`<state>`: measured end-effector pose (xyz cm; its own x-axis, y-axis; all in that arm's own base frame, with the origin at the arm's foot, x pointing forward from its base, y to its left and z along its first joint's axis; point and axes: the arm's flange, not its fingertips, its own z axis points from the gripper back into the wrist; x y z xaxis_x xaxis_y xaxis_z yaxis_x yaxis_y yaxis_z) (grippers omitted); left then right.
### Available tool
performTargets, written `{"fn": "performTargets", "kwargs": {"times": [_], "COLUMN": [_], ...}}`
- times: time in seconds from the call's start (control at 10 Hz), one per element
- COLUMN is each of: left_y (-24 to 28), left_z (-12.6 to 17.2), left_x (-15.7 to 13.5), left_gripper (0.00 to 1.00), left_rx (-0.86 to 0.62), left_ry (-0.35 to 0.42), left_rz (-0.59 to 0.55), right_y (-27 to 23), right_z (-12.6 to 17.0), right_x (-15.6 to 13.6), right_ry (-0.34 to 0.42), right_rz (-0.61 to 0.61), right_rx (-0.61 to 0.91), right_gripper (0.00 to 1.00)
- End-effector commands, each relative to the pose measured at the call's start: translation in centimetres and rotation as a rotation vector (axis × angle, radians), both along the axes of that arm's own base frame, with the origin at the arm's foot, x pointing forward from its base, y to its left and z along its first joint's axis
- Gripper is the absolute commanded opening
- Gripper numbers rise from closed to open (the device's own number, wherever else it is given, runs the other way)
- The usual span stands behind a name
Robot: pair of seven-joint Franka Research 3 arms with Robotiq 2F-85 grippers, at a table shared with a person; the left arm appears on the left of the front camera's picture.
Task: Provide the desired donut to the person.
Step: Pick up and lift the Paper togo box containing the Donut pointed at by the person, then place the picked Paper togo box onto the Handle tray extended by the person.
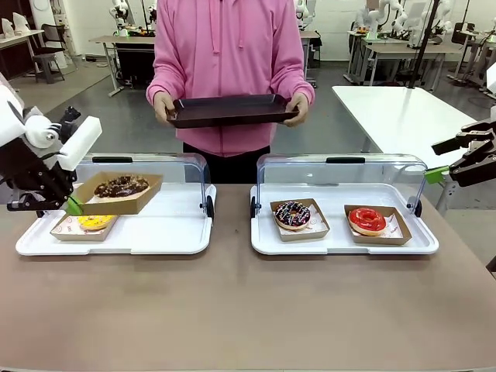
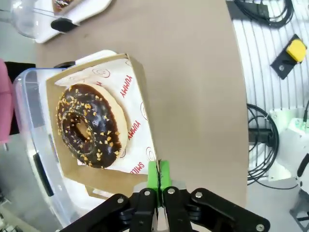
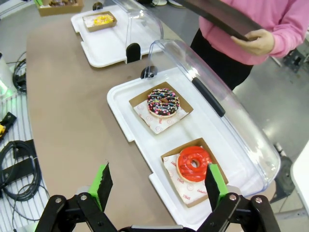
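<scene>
Left gripper (image 2: 158, 169): my green pads are pressed together on the rim of a brown carton (image 1: 116, 204), and I have it pinched firmly. The chocolate donut (image 2: 89, 125) with nut crumbs lies in that carton just beyond my fingertips. A yellow donut (image 1: 94, 222) sits in its own carton just under those fingers. Well beyond them, the person (image 1: 229, 54) stands at the far side, both hands on a dark tray (image 1: 230, 110) held level. Right gripper (image 3: 157, 181): my fingers are spread wide with nothing in them. The red donut (image 3: 194, 163) lies just ahead of them, and a sprinkled donut (image 3: 163, 101) is farther on.
</scene>
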<state>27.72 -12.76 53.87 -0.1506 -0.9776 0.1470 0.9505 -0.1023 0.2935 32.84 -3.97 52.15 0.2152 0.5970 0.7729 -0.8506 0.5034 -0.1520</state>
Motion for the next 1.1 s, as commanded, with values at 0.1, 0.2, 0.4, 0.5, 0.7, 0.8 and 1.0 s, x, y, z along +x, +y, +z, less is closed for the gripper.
{"fn": "performTargets", "kwargs": {"times": [0.1,0.2,0.4,0.5,0.7,0.8,1.0], "left_y": [-0.7,-0.7,-0.7,-0.7,-0.7,-0.7,-0.7], "left_z": [0.88,0.88,0.88,0.88,0.88,0.88,0.88], "left_x": [0.91,0.91,0.91,0.91,0.91,0.91,0.91], "left_gripper": [0.0,0.0,0.0,0.0,0.0,0.0,0.0], "left_rx": [-0.022,-0.022,-0.022,-0.022,-0.022,-0.022,-0.022], "left_ry": [-0.092,-0.092,-0.092,-0.092,-0.092,-0.092,-0.092], "left_rz": [0.006,0.006,0.006,0.006,0.006,0.006,0.006], "right_y": [0.23,0.23,0.23,0.23,0.23,0.23,0.23], "right_z": [-0.04,-0.04,-0.04,-0.04,-0.04,-0.04,-0.04], "right_x": [0.32,0.32,0.32,0.32,0.32,0.32,0.32], "right_ry": [0.0,0.0,0.0,0.0,0.0,0.0,0.0], "right_rz": [-0.002,-0.002,-0.002,-0.002,-0.002,-0.002,-0.002], "right_rx": [0.025,0.025,0.025,0.025,0.025,0.025,0.025], "right_gripper": [1.0,1.0,1.0,1.0,1.0,1.0,1.0]}}
